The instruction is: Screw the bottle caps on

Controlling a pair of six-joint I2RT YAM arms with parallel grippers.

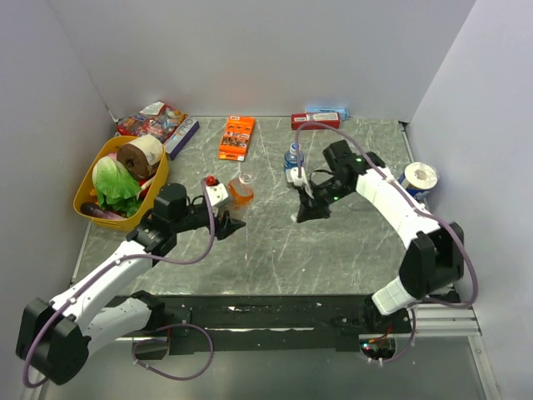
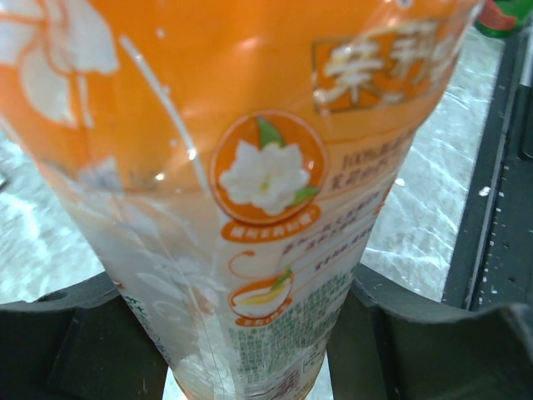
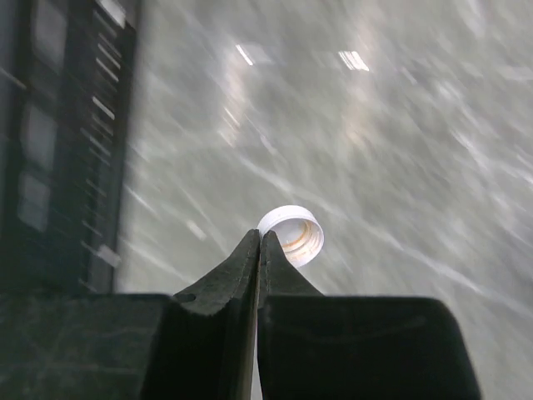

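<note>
Jaws of the right gripper [image 3: 260,242] are clenched tip to tip, nipping the left rim of the whitish cap [image 3: 293,235], open side up, right of centre. Left gripper [image 2: 250,333] jaws clamp the orange-liquid bottle [image 2: 266,167] low down, left of centre. A blue-label bottle [image 1: 293,156] stands just beyond the right gripper.

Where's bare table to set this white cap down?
Bare: the table's near middle, between the left arm and right arm; the back right, between the red box and the white roll. Crowded: back left, around the yellow basket, snack packs and orange box.
</note>
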